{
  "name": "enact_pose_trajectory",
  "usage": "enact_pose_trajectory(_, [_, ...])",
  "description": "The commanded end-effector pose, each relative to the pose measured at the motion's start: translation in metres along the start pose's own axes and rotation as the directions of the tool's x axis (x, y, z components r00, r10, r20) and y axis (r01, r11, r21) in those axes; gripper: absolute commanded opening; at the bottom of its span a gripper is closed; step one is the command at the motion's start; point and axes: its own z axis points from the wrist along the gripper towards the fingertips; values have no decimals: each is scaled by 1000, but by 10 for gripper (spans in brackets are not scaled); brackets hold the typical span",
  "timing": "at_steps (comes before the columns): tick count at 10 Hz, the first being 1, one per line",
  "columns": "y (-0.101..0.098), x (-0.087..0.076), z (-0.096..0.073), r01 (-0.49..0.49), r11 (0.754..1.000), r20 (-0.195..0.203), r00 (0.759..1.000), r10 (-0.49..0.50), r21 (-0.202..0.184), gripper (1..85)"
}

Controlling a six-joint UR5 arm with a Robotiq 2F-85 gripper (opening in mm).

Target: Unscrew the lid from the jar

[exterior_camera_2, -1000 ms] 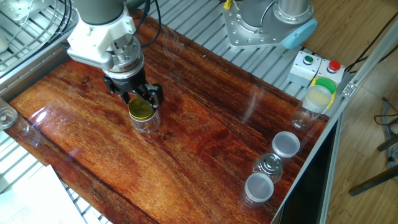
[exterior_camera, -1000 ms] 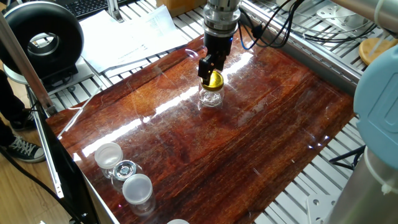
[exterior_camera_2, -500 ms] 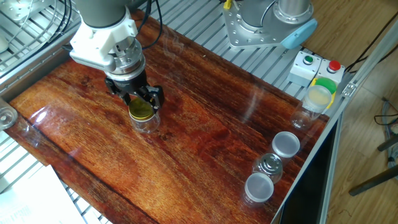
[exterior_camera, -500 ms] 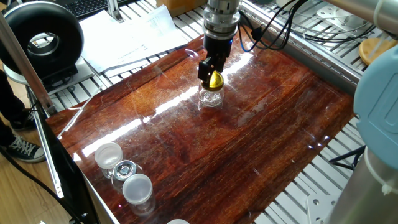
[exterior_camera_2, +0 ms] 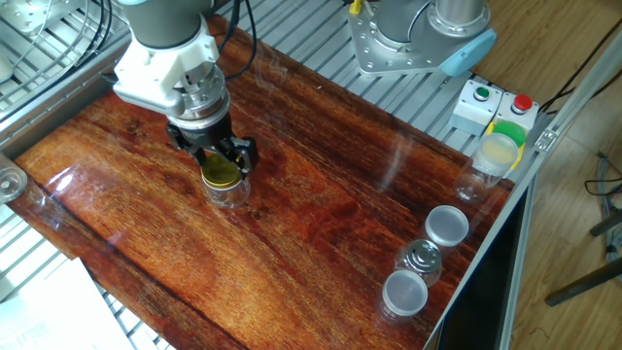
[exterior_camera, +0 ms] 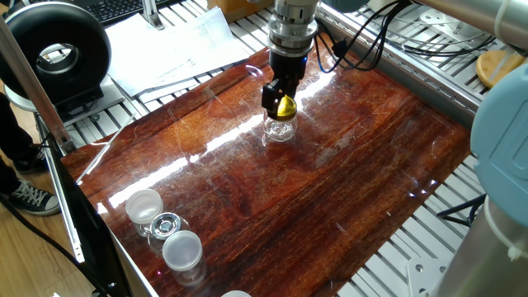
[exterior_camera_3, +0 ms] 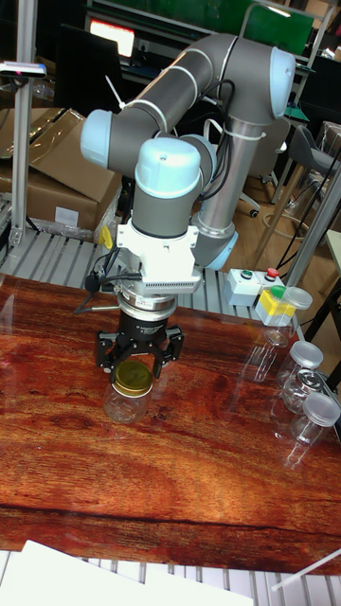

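The tall fixed view shows the gripper (exterior_camera_3: 134, 365) coming straight down over the jar (exterior_camera_3: 128, 402), its two black fingers (exterior_camera_3: 107, 352) standing on opposite sides of the lid (exterior_camera_3: 132, 378). The jar stands upright on the wooden table (exterior_camera_3: 218, 473), towards the left of that picture, with the gold cap level on its neck. The jar's axis and the gripper's axis run along the same vertical line, so a twist of the wrist would turn about the centre of the lid; that alignment is what the unscrewing depends on.

In the other fixed view the fingers bracket the lid (exterior_camera_2: 221, 173) loosely and appear to be open around its rim, with the pads not pressing the metal. The glass body (exterior_camera_2: 229, 192) shows just below, clear of the fingers. In one fixed view the lid (exterior_camera: 285, 106) sits loosely between the open dark fingertips above the jar (exterior_camera: 279, 129).

The cap looks seated on the threads, so the lid is probably not yet free. Nothing holds the jar down, so it may spin with the lid. The clear cups with white lids (exterior_camera_2: 446, 226) stand well apart from the jar, at the table's edge.
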Motion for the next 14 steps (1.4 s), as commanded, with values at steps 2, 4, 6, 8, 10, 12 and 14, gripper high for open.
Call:
enact_pose_trajectory(2, [0, -1, 0, -8, 1000, 4, 1000, 8, -1, 717])
enact_pose_trajectory(4, [-1, -2, 0, -8, 1000, 7, 1000, 8, 5, 720])
enact_pose_trajectory(6, [-4, -3, 1, -19, 1000, 9, 1000, 19, 23, 720])
enact_pose_trajectory(8, [-5, -4, 1, -26, 999, 11, 1000, 26, 29, 723])
enact_pose_trajectory(10, [-5, -4, 2, -28, 999, 9, 1000, 28, 37, 733])
enact_pose_trajectory(12, [-4, -4, 2, -34, 999, 7, 999, 34, 39, 737])
enact_pose_trajectory(14, [-3, -3, 2, -33, 999, 5, 999, 32, 41, 740])
